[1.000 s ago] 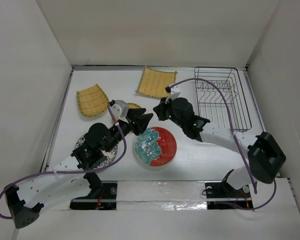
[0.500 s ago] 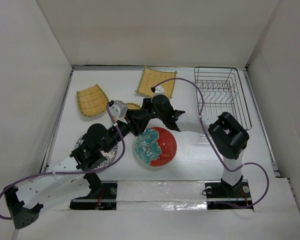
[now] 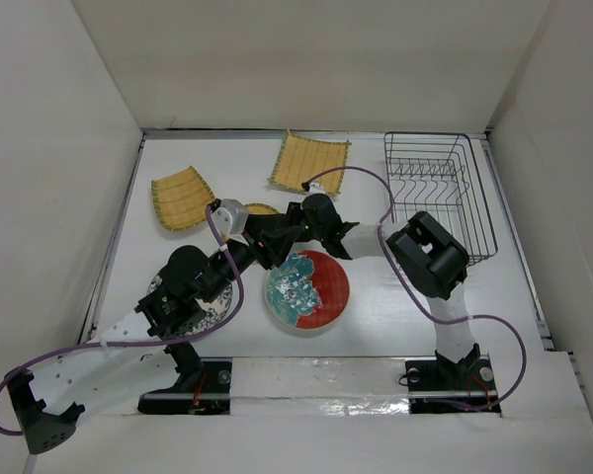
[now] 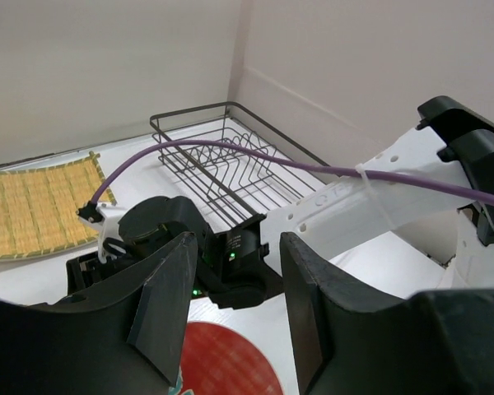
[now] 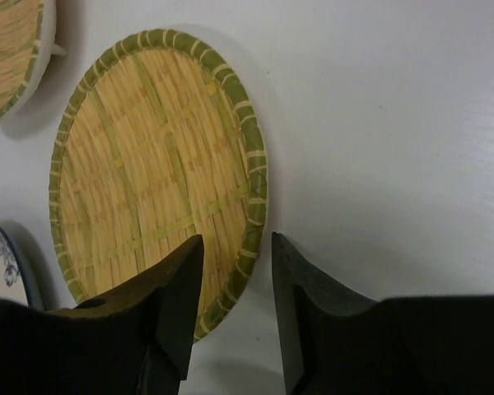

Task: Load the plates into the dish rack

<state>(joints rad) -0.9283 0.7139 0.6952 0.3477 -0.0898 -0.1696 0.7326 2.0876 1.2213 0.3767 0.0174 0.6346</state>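
While the small round yellow plate (image 5: 156, 181) lies flat on the bench (image 5: 395, 123), well apart from the black wire dish rack (image 3: 437, 188), the right hand (image 5: 235, 240), released, straddles its rim. The left hand (image 4: 237, 243) hovers nearby above the edge of the red plate (image 3: 321, 286), likewise unclenched, holding nothing.

White table (image 3: 237, 163): plates (image 3: 321, 286), dish rack (image 3: 440, 193)

The right claw (image 5: 235, 247) hangs with its black jaws parted, the green-edged rim of a small round yellow woven plate (image 5: 148, 156) showing in the gap. The plate lies flat on the white worktop (image 5: 395, 123), spreading up and left of the claw. Farther up-left peeks the edge of another yellow woven plate (image 5: 12, 49); left of the claw is a sliver of blue-and-white patterned plate (image 5: 0, 263).
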